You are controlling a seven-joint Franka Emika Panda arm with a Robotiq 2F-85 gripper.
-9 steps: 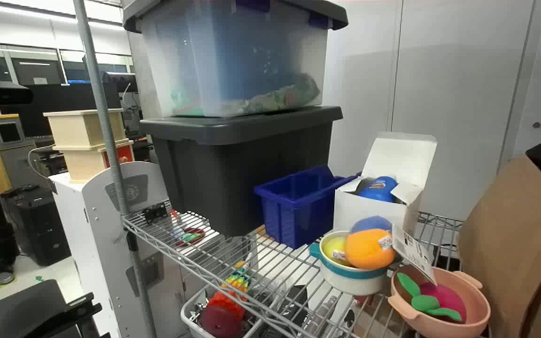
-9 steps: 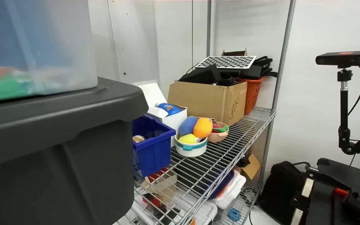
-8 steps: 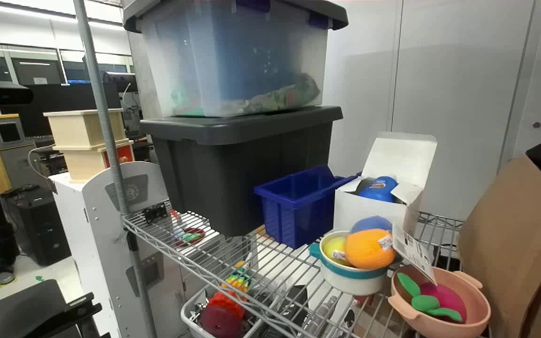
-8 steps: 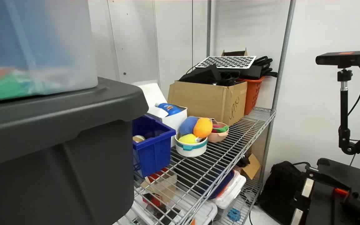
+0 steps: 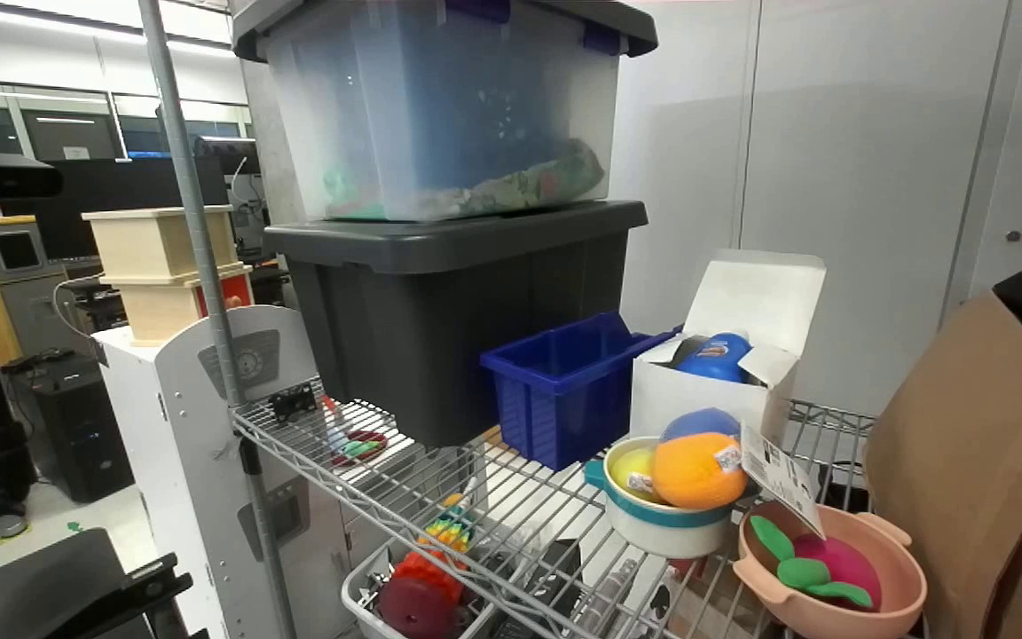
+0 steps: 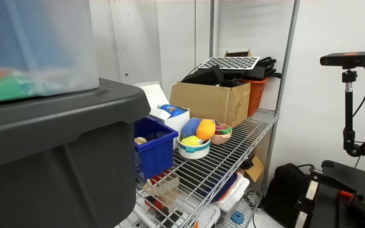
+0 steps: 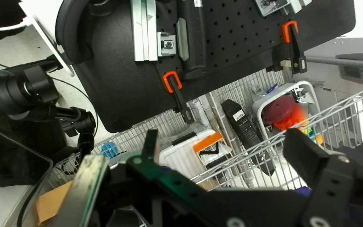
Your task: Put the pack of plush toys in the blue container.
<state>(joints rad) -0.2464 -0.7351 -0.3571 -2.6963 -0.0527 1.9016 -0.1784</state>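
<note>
The pack of plush toys, an orange one (image 5: 695,475) with a yellow one (image 5: 628,469) and a blue one (image 5: 702,424), sits in a white bowl with a teal band (image 5: 666,532). The pack also shows in an exterior view (image 6: 206,129). The royal-blue container (image 5: 524,413) stands beside the bowl on the wire shelf; it also shows in an exterior view (image 6: 157,158), with a small pale round thing inside. My gripper (image 7: 222,135) shows only in the wrist view, its jaws wide apart with nothing between them. The plush toys are out of the wrist view.
A dark grey tote (image 5: 440,337) carries a translucent tote (image 5: 449,115) behind the blue container. A white open box (image 5: 697,404) stands behind the bowl, a pink bowl (image 5: 830,612) beside it, and a cardboard box (image 6: 201,98) farther along. The wire shelf edge (image 7: 247,151) crosses the wrist view.
</note>
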